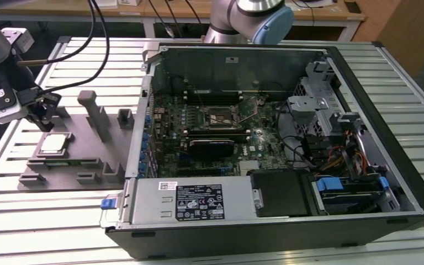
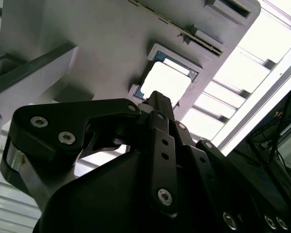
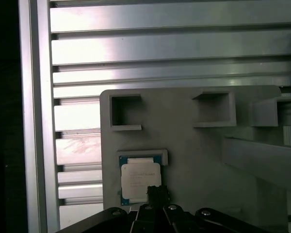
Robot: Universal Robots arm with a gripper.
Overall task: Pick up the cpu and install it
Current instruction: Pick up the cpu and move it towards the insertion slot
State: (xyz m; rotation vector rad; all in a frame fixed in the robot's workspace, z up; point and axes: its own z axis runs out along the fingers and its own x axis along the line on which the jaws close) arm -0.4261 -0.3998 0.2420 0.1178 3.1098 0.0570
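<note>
The cpu (image 1: 53, 144), a small flat square chip with a silvery lid, lies in a recess of the grey plastic tray (image 1: 86, 165) at the exterior view's left. My gripper (image 1: 44, 112) hangs just above and slightly behind the chip, apart from it. In both wrist views the cpu (image 3: 139, 178) (image 2: 168, 80) sits in its framed pocket, and the black tip of the gripper (image 3: 157, 193) (image 2: 159, 99) overlaps its near edge. The black-framed socket (image 1: 220, 117) sits in the middle of the motherboard inside the open computer case.
The open computer case (image 1: 388, 182) fills the middle and right of the slatted metal table (image 1: 20, 221). Upright posts (image 1: 92, 110) rise from the tray beside the chip. Cables (image 1: 97, 33) trail from my wrist. My arm's base (image 1: 249, 19) stands behind the case.
</note>
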